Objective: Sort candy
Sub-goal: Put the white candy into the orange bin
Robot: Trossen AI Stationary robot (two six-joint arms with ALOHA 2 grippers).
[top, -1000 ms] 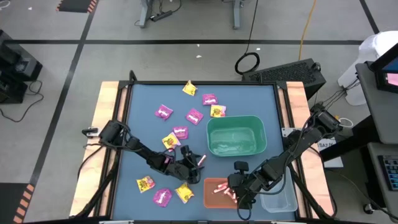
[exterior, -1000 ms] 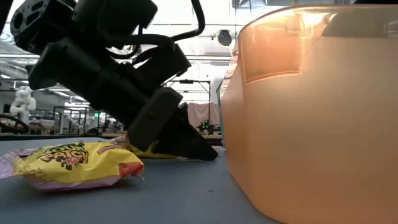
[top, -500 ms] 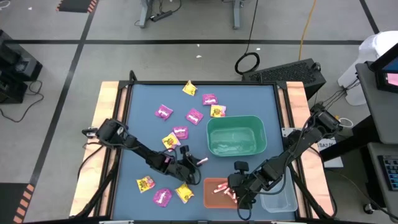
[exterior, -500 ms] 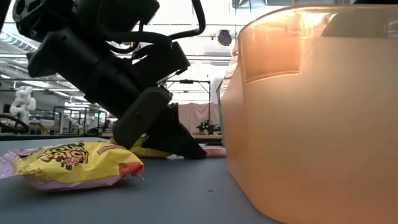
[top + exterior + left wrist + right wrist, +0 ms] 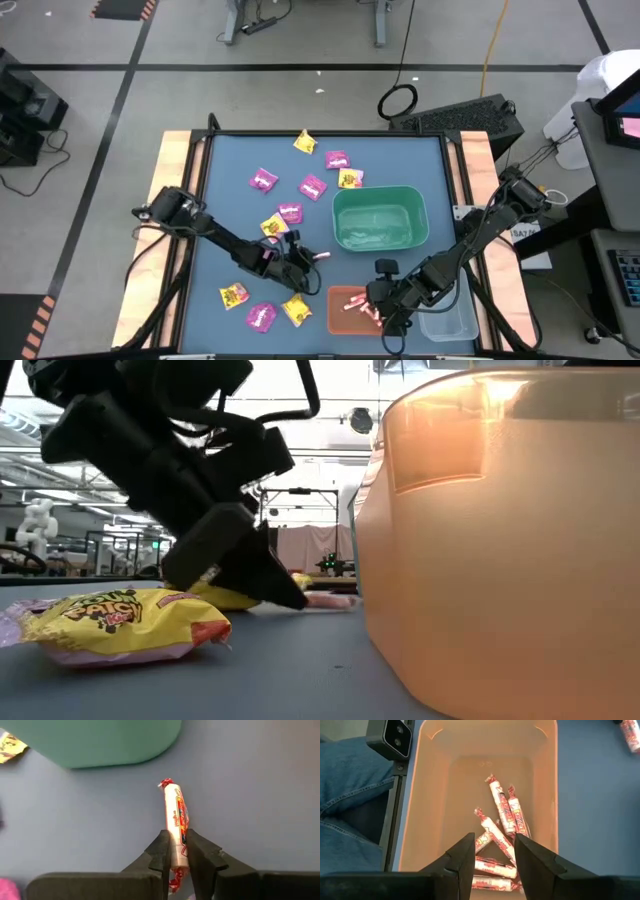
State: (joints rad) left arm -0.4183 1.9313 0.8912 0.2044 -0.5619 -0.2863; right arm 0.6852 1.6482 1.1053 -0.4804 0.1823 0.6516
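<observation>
purple packets (image 5: 313,187): 6 | yellow packets (image 5: 235,294): 5 | green bin (image 5: 380,220): 1

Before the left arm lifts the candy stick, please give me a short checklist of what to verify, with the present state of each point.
1. Left gripper shut on the candy stick: ok.
2. Grip centred on the stick: not ok, the fingers hold it near one end.
3. Stick already off the table: cannot tell.
4. Orange bin has free room: ok, only a few sticks inside.
5. Way over the bin free: not ok, the right gripper hangs open over it.
6. Green bin clear of the stick: ok.
</observation>
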